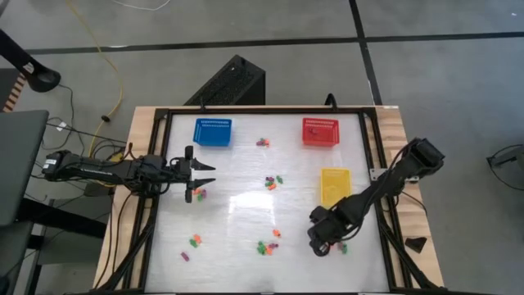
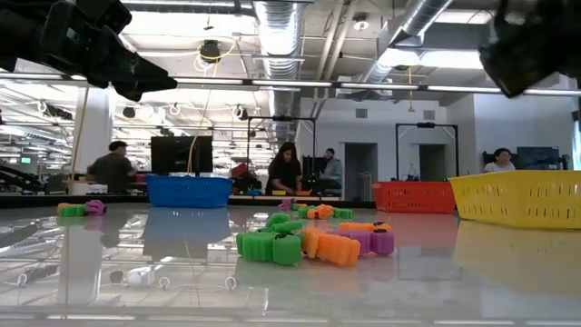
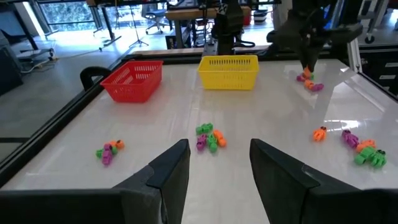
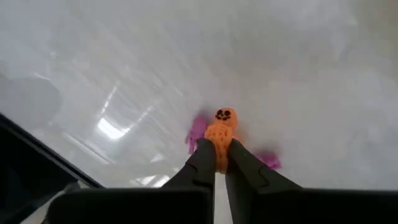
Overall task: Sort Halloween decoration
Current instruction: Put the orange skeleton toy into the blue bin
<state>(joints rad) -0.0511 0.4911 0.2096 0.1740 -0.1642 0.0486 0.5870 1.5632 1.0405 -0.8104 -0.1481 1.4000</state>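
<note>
The Halloween decoration is many tiny orange, purple and green trinkets scattered in small clusters over the white table point(image 1: 246, 205), for instance at the middle point(image 1: 271, 182) and near the front point(image 2: 309, 243). At the table's near right, my right gripper point(image 4: 216, 149) is shut on an orange trinket point(image 4: 222, 127) with a black face. It also shows far off in the left wrist view point(image 3: 308, 59), above a few trinkets point(image 3: 310, 84) lying on the table. My left gripper point(image 1: 206, 174) hovers open at the table's left, next to a small cluster point(image 1: 199, 194). My right gripper pinches the orange trinket's body point(image 4: 217, 144) between its two fingers, and the trinket's head with the face point(image 4: 224, 115) sticks out past the fingertips. The fingers point steeply down from above. The trinket is lifted clear of the table, above purple trinkets point(image 4: 198, 132).
A blue basket point(image 1: 213, 131) stands at the far left, a red basket point(image 1: 319, 131) at the far right, and a yellow basket point(image 1: 335, 185) in front of the red one. A black frame point(image 1: 164, 115) rims the table. People sit in the room behind.
</note>
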